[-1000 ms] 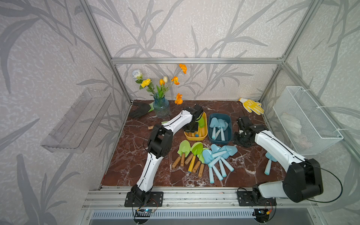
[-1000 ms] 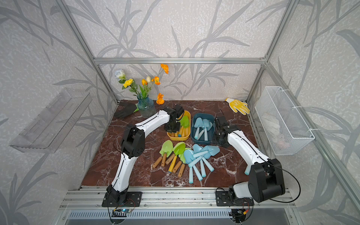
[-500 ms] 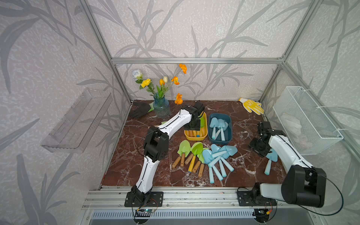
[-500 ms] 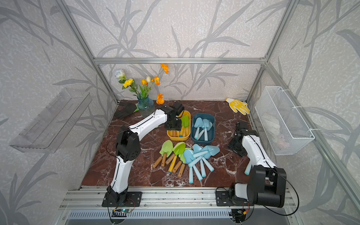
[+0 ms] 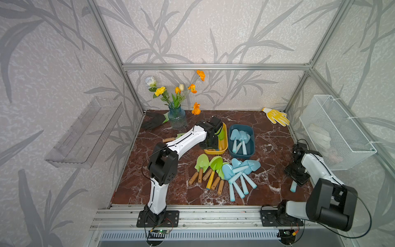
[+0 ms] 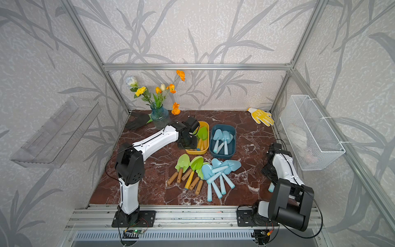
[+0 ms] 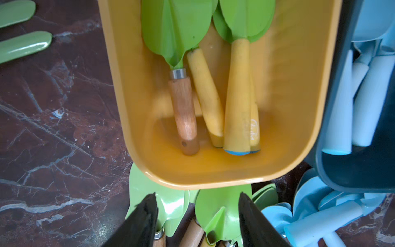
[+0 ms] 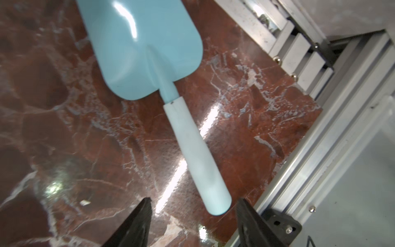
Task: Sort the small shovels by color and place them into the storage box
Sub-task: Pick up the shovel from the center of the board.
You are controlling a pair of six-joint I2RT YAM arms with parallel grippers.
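Observation:
My left gripper (image 7: 197, 194) hangs open and empty over the near end of the yellow storage box (image 7: 192, 184), where several green small shovels (image 7: 177, 32) lie. Beside it, a dark blue storage box (image 5: 252, 136) holds light blue shovels (image 5: 240, 138). In front of the boxes, green shovels (image 5: 205, 166) and blue shovels (image 5: 239, 171) lie piled on the table. My right gripper (image 8: 193, 198) is open near the table's right edge, over the handle end of a lone blue shovel (image 8: 149, 42) lying flat.
A vase of flowers (image 5: 177, 117) and a black glove (image 5: 154, 120) stand at the back left, a yellow glove (image 5: 276, 116) at the back right. A wire basket (image 5: 333, 132) hangs on the right wall. The aluminium frame rail (image 8: 320, 128) runs close beside the lone shovel.
The left gripper has opened over the yellow box. The right arm has swung from beside the blue box to the right edge, over the lone blue shovel, and opened wider.

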